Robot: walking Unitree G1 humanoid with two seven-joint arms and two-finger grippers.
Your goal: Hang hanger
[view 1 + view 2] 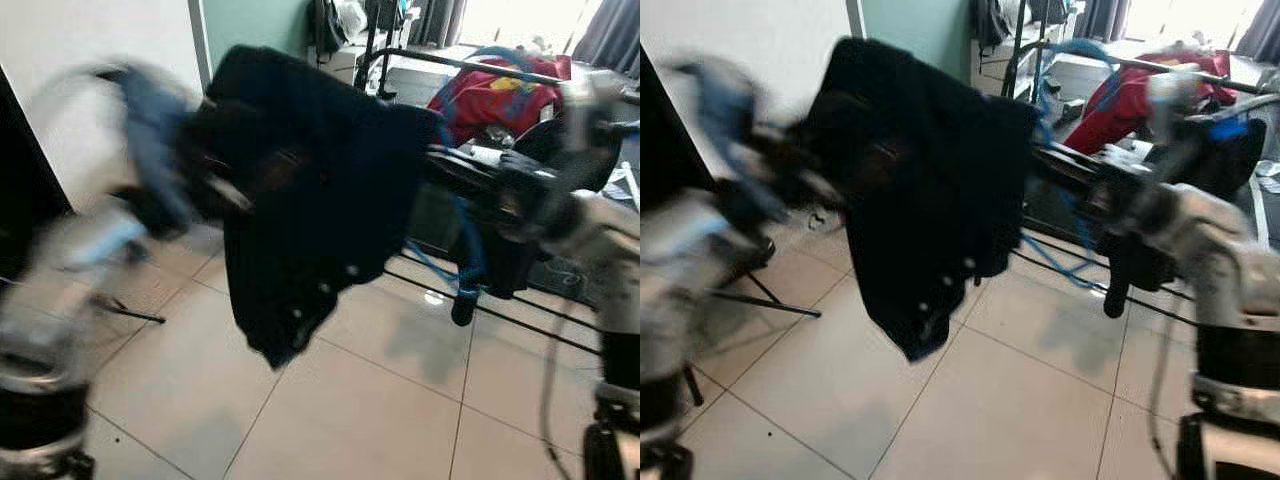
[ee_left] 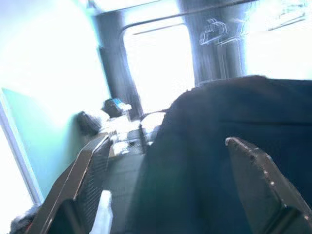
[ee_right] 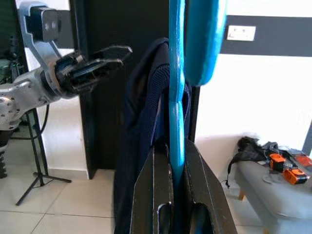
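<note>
A dark navy garment [image 1: 310, 200] hangs on a blue hanger [image 3: 176, 73], held up in the air before me. My right gripper [image 3: 176, 146] is shut on the hanger's blue bar, reaching in from the right [image 1: 450, 165]. My left gripper [image 3: 100, 58], blurred by motion in the eye views, is at the garment's left side. Its fingers [image 2: 263, 180] stand wide apart and open, with the dark cloth [image 2: 204, 161] just ahead of them. Most of the hanger is hidden under the garment.
Behind the garment stands a black clothes rack [image 1: 470, 65] with a red garment [image 1: 500, 95] beyond it. A tripod stand [image 1: 770, 295] is on the tiled floor [image 1: 350, 410] at the left. A grey bench [image 3: 273, 190] carries orange tools.
</note>
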